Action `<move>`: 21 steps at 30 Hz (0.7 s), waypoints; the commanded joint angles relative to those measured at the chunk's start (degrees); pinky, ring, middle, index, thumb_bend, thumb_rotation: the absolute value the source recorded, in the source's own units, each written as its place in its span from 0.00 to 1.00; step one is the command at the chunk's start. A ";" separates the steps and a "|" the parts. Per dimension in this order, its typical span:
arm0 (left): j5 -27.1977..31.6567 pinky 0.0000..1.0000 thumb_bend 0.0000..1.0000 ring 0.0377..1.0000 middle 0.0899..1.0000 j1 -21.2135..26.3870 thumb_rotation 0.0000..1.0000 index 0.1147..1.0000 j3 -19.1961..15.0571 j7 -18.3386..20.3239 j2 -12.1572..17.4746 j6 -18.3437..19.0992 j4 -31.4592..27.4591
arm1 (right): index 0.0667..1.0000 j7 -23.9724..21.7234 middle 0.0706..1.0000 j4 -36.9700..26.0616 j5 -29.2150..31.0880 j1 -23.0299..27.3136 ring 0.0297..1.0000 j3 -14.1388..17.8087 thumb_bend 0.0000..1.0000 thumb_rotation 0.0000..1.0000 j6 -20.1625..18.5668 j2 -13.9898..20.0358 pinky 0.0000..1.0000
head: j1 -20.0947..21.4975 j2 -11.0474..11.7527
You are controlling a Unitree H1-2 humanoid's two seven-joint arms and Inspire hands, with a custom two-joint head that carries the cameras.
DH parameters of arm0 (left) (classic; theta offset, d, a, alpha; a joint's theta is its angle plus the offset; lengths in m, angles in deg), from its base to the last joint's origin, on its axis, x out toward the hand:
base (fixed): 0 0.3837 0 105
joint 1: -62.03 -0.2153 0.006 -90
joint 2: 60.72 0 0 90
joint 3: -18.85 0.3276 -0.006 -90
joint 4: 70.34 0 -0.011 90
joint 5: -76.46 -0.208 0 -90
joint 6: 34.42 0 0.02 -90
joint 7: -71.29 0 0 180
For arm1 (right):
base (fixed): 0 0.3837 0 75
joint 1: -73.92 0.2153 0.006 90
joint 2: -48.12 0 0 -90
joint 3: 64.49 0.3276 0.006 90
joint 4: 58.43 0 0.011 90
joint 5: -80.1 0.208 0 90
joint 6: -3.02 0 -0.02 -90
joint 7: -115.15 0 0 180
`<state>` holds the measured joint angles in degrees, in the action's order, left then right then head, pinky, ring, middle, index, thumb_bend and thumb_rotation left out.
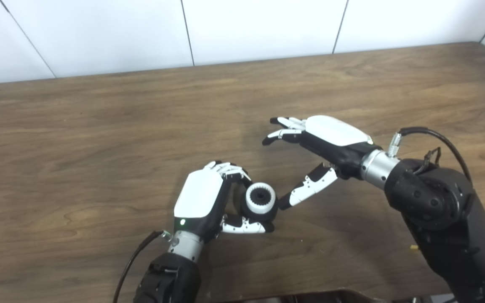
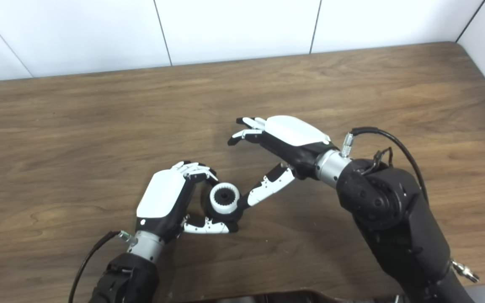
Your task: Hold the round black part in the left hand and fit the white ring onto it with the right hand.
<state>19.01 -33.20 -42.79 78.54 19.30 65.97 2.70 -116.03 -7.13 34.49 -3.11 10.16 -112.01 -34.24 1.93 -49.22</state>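
My left hand (image 1: 209,200) is shut on the round black part (image 1: 267,213), held low over the wooden table (image 1: 99,147) near its front. The white toothed ring (image 1: 260,198) sits on the face of the black part, its dark centre showing. My right hand (image 1: 322,143) is open and empty just to the right. Its fingers (image 1: 282,126) stretch away to the upper left, and its thumb tip lies close beside the black part; contact is unclear. The same scene shows in the right eye view, with the ring (image 2: 224,198) between both hands.
A white panelled wall (image 1: 242,29) runs behind the table's far edge. A dark object (image 1: 310,296) shows at the bottom edge of the picture. Cables trail from both wrists.
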 commanded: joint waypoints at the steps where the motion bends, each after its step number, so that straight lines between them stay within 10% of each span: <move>1: -1.00 0.90 0.81 0.80 0.74 -0.88 0.18 0.71 0.87 4.70 0.68 1.98 0.85 | 0.84 1.31 1.00 -0.82 0.24 0.97 1.00 0.75 0.98 0.55 0.58 0.56 1.00 | 0.05 -0.05; 21: -4.49 0.90 0.97 0.85 0.83 -0.47 0.28 0.91 0.70 10.03 0.25 3.44 -0.02 | 0.84 2.54 1.00 1.52 0.47 1.01 1.00 1.01 0.99 0.55 1.49 0.94 1.00 | -0.76 0.76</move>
<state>14.65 -32.80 -42.26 83.96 19.20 66.95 1.22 -115.33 -5.19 34.61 -3.20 10.29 -111.69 -34.03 1.14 -48.43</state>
